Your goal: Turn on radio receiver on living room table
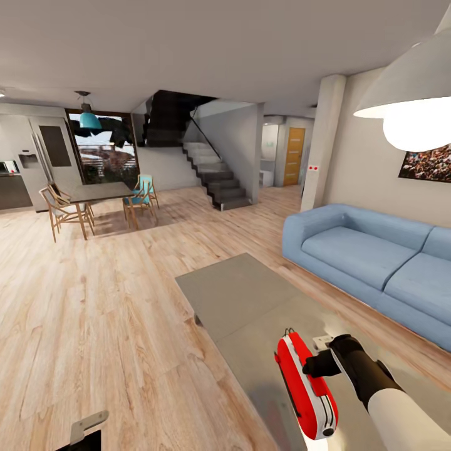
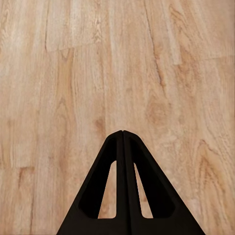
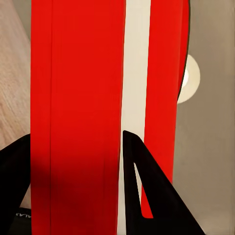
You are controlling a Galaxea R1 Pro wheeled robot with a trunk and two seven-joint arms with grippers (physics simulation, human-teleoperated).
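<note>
The red radio receiver (image 1: 305, 388) is held up over the near end of the low grey table (image 1: 238, 294), with its narrow red side and white band towards me. Its thin wire handle (image 1: 289, 332) shows at the far end; the dial and grille are hidden. My right gripper (image 1: 311, 365) holds the radio. In the right wrist view the radio's red body (image 3: 78, 73) is gripped between the fingers. My left gripper (image 2: 122, 131) is shut and empty over the wood floor, low at the left (image 1: 88, 429).
A blue sofa (image 1: 369, 257) runs along the table's right side. A white pendant lamp (image 1: 413, 94) hangs overhead at the right. Open wood floor (image 1: 94, 300) lies to the left. A dark dining table with chairs (image 1: 94, 194) and stairs (image 1: 213, 175) stand far back.
</note>
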